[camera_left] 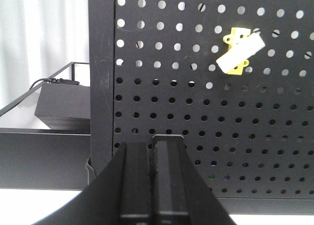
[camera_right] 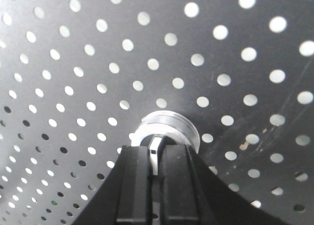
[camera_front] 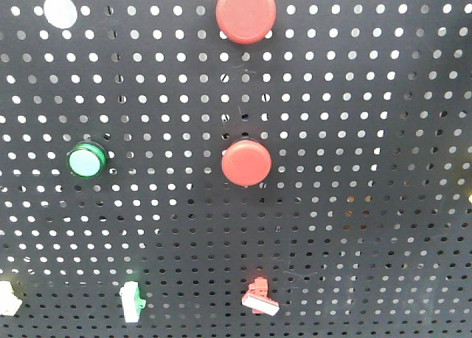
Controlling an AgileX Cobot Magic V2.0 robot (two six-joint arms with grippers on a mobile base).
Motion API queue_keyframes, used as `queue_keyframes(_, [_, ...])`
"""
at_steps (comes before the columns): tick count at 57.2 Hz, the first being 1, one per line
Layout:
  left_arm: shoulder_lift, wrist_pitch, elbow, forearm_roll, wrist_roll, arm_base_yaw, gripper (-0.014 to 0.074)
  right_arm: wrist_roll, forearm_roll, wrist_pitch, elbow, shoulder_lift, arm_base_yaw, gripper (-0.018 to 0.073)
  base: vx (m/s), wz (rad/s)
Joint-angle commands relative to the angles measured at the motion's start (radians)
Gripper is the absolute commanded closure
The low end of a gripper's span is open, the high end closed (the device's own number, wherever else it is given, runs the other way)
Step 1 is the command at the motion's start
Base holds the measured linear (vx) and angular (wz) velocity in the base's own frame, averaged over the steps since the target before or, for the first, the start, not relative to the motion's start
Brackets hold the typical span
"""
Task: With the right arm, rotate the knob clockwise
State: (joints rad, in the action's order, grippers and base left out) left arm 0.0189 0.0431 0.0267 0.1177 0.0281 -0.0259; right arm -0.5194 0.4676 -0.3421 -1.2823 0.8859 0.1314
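Note:
The knob shows only in the right wrist view: a silver collar (camera_right: 167, 126) on the black pegboard (camera_right: 147, 48), with a narrow white-faced handle sticking out of it. My right gripper (camera_right: 155, 154) is shut on that handle, which stands between the two black fingers (camera_right: 135, 181), close against the board. My left gripper (camera_left: 151, 147) is shut and empty, its jaws pressed together, pointing at the lower part of the pegboard (camera_left: 196, 117) and apart from it. Neither gripper nor the knob shows in the front view.
The front view shows the pegboard (camera_front: 354, 205) with two red push buttons (camera_front: 245, 12) (camera_front: 246, 161), a green button (camera_front: 87, 160), a white cap (camera_front: 60, 10), and small switches (camera_front: 259, 297) (camera_front: 131, 301) along the bottom. A yellow-and-white switch (camera_left: 239, 51) and a black box (camera_left: 64, 104) show in the left wrist view.

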Motion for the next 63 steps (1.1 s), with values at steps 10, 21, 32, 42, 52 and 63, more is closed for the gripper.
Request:
queue_keyframes(10, [0.0, -0.082, 0.013, 0.008, -0.01, 0.002, 0.0603, -0.016, 0.045, 0.079, -0.026, 0.023, 0.005, 0.0494, 0.0, 0.0])
queue_keyframes(21, [0.0, -0.082, 0.013, 0.008, -0.01, 0.002, 0.0603, 0.011, 0.044, 0.068, -0.026, 0.017, 0.005, 0.0351, 0.0, 0.0])
queue_keyframes(32, [0.0, -0.082, 0.013, 0.008, -0.01, 0.002, 0.0603, 0.143, 0.009, -0.005, -0.022, -0.041, 0.005, 0.0211, 0.0, 0.0])
queue_keyframes(42, [0.0, -0.082, 0.013, 0.008, -0.01, 0.002, 0.0603, 0.242, -0.122, -0.159, -0.022, -0.122, 0.005, 0.0206, 0.0, 0.0])
queue_keyframes(52, [0.0, -0.082, 0.013, 0.008, -0.01, 0.002, 0.0603, 0.252, -0.385, -0.339, -0.022, -0.21, 0.005, 0.0258, 0.0, 0.0])
queue_keyframes(63, [0.0, -0.082, 0.013, 0.008, -0.01, 0.002, 0.0603, 0.303, -0.63, -0.437, 0.053, -0.349, 0.005, 0.0486, 0.0, 0.0])
